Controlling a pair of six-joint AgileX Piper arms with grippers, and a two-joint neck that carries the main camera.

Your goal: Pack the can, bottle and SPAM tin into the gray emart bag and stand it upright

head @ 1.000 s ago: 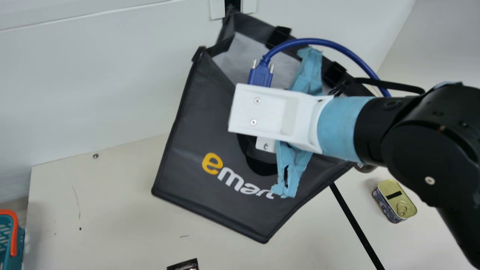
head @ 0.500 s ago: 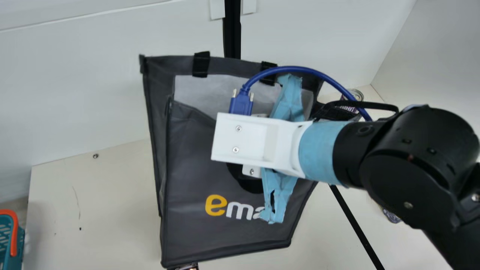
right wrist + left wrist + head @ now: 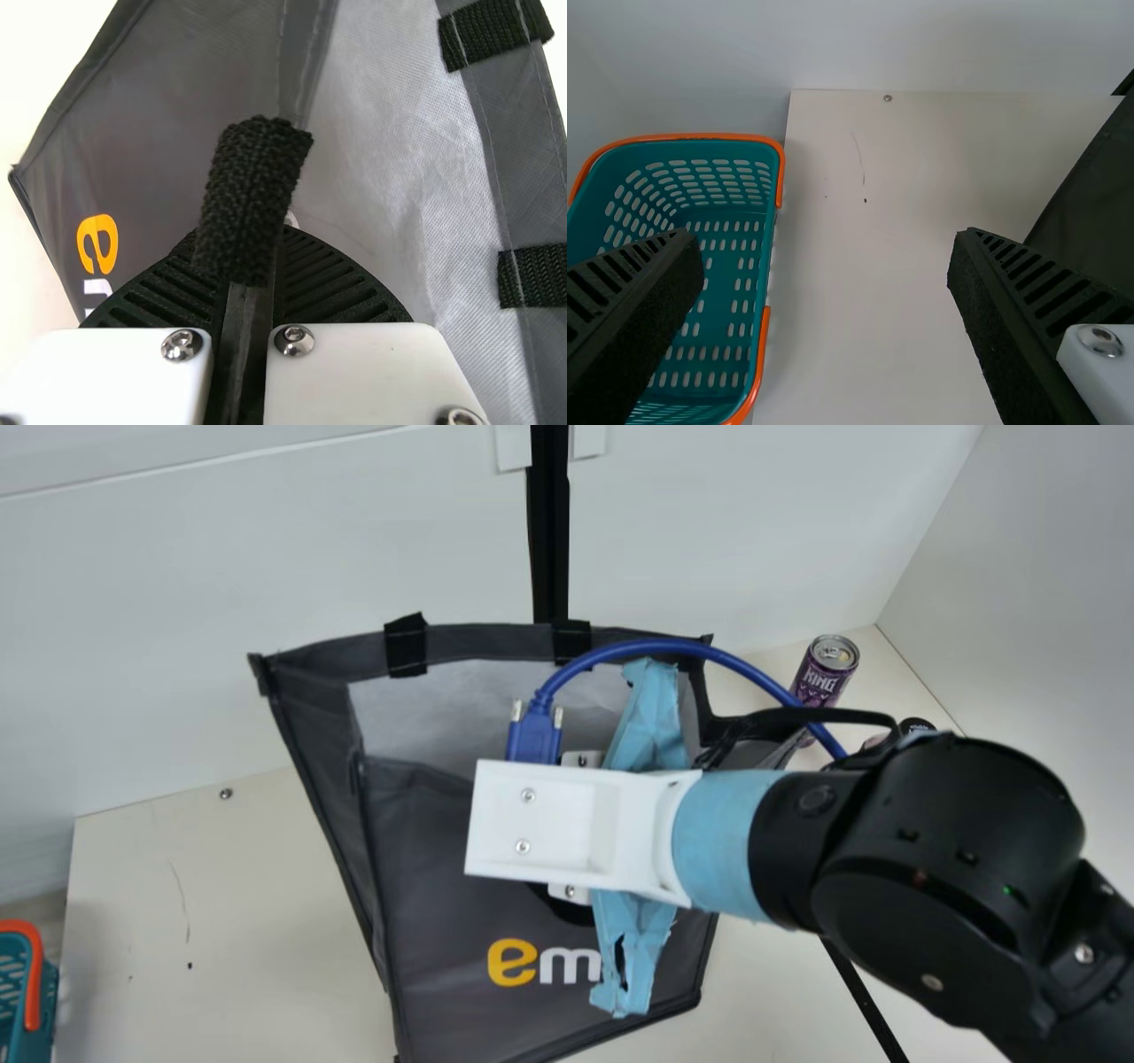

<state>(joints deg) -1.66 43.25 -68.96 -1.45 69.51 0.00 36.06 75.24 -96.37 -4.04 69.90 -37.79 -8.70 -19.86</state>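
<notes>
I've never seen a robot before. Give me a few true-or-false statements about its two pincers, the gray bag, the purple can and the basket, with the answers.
1. The right pincer is gripping the gray bag. True.
2. The purple can is inside the gray bag. False: the purple can is outside it, on the table.
3. The left pincer is closed. False: the left pincer is open, with its two fingers well apart.
4. The basket is teal with an orange rim. True.
5. The inside of the gray bag is bright red. False: the lining is pale gray.
</notes>
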